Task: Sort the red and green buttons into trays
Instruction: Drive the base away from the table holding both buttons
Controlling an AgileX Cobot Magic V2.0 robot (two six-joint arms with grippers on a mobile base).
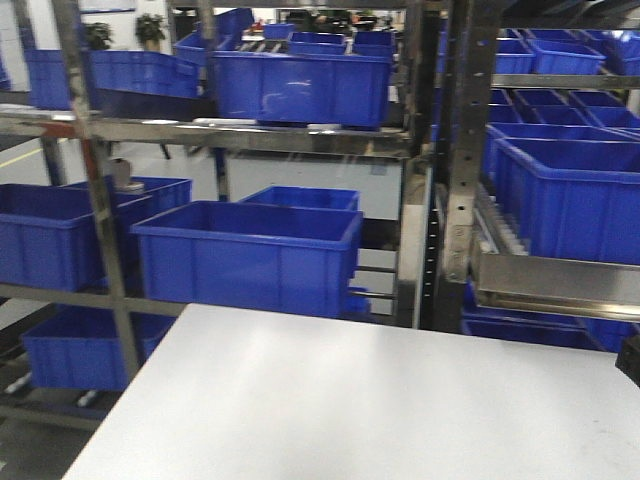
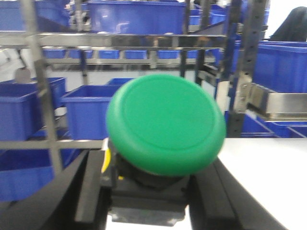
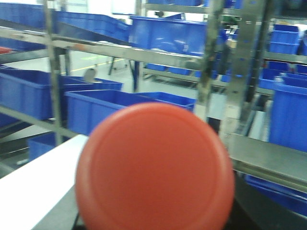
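Across the back of every view runs steel racking (image 1: 100,130) loaded with deep blue crates (image 1: 250,255). They're stacked on several shelf levels and fill the upper two thirds of the front view. One shelf's bare metal lip (image 1: 560,285) sticks out at the right of that frame. Below all that, a plain white surface (image 1: 350,400) takes up the lower part of the front view. It also shows at the lower right of the left wrist view and the lower left of the right wrist view.

Then the green button (image 2: 165,124), dead centre of the left wrist view. Its mushroom cap is tilted, with the dark body underneath and a little yellow bit at the cap's lower left edge. The left hand (image 2: 148,201) is clamped on that dark body, with a dark finger (image 2: 91,191) pressed against it on each side.

The red button (image 3: 156,167) has its cap filling the lower middle of the right wrist view, face-on and blurry, with the body out of sight behind it. The right hand is pretty much hidden behind that cap, but it's clenched on the button.
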